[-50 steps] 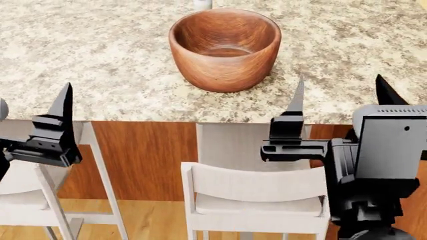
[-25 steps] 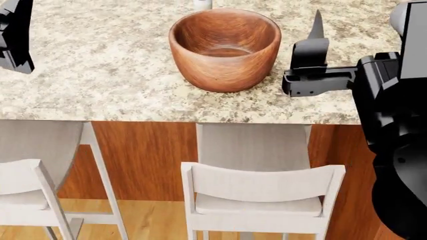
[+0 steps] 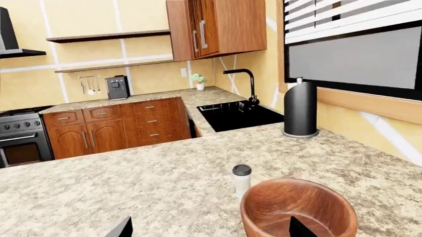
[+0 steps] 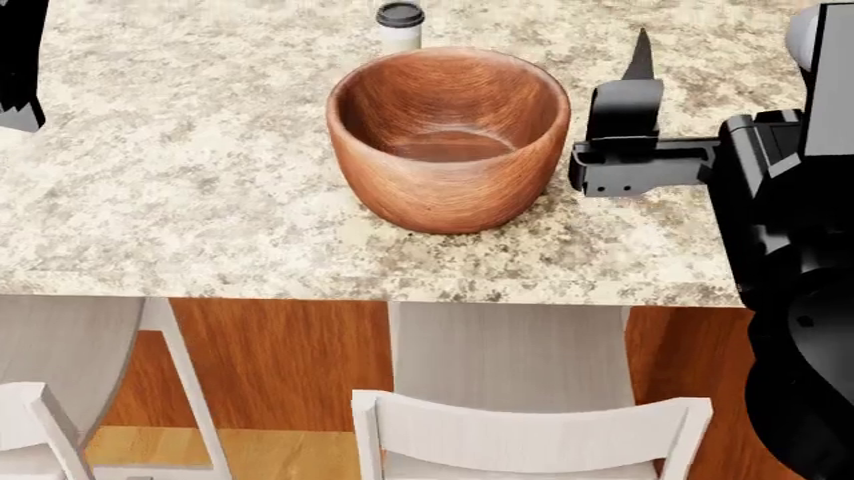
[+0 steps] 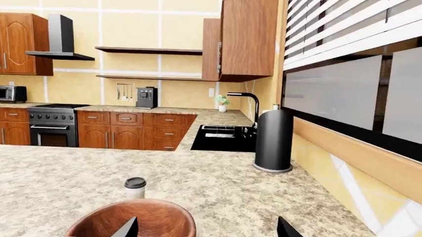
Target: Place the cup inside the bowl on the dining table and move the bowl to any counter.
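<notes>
Since a moment ago the cup [image 4: 399,26] has come into sight behind the bowl [image 4: 449,136] near the dining table [image 4: 174,190] front edge, right gripper [image 5: 205,228] hovering alongside, spread wide, empty.

I see a black cylinder [image 5: 274,139] with a grey base at right of centre in my right wrist picture, a black sink [image 5: 222,138] with its curved tap [image 5: 246,102] behind it, a stove [image 5: 50,126] at far left, and a pale chair [image 4: 523,435] along my head picture's bottom edge.
</notes>
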You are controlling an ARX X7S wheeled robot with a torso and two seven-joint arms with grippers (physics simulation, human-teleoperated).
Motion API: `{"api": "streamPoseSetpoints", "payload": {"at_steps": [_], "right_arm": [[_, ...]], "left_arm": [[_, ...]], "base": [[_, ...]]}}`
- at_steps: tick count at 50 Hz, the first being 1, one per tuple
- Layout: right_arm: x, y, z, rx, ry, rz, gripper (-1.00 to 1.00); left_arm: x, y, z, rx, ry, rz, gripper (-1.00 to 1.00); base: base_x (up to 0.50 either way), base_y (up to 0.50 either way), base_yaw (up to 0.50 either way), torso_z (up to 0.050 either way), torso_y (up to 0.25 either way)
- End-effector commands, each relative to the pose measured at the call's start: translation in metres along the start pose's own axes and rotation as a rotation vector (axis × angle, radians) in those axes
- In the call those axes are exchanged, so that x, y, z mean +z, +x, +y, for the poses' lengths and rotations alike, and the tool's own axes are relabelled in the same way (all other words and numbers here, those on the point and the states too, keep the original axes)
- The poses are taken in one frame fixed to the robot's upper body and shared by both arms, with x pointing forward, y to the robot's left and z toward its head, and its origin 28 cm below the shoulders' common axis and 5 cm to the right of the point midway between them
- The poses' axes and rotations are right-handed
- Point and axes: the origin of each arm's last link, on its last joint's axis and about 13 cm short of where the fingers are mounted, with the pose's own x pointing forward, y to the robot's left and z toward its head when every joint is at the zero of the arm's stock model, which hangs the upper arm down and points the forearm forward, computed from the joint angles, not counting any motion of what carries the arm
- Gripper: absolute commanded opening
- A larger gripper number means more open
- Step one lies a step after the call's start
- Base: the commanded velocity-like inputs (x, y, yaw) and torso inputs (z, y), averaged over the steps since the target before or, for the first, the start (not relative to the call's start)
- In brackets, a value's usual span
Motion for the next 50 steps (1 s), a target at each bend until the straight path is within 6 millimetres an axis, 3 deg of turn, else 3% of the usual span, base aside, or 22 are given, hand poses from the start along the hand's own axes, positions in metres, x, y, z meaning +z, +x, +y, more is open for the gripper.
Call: {"api": "streamPoseSetpoints", "payload": {"at_steps": [1, 11, 50], "right_arm": [[0.0001, -0.0002, 0.0001, -0.019, -0.007, -0.007, 1.00], [0.0000, -0.0002, 0.0001, -0.033, -0.008, -0.017, 1.00], [0.0005, -0.0002, -0.0003, 0.002, -0.042, 0.004, 1.00]], "left_arm": [[-0.0034, -0.0009, 0.0012, -0.009, -0.008, 0.012, 1.00], [-0.0046, -0.0004, -0.0006, -0.024, -0.012, 0.007, 1.00], [-0.0078, -0.0038, 0.0038, -0.010, -0.023, 0.031, 1.00]], "base": [[0.50, 0.00, 0.00, 0.000, 0.000], [0.48, 0.13, 0.00, 0.000, 0.000], [0.50, -0.07, 0.00, 0.000, 0.001]]}}
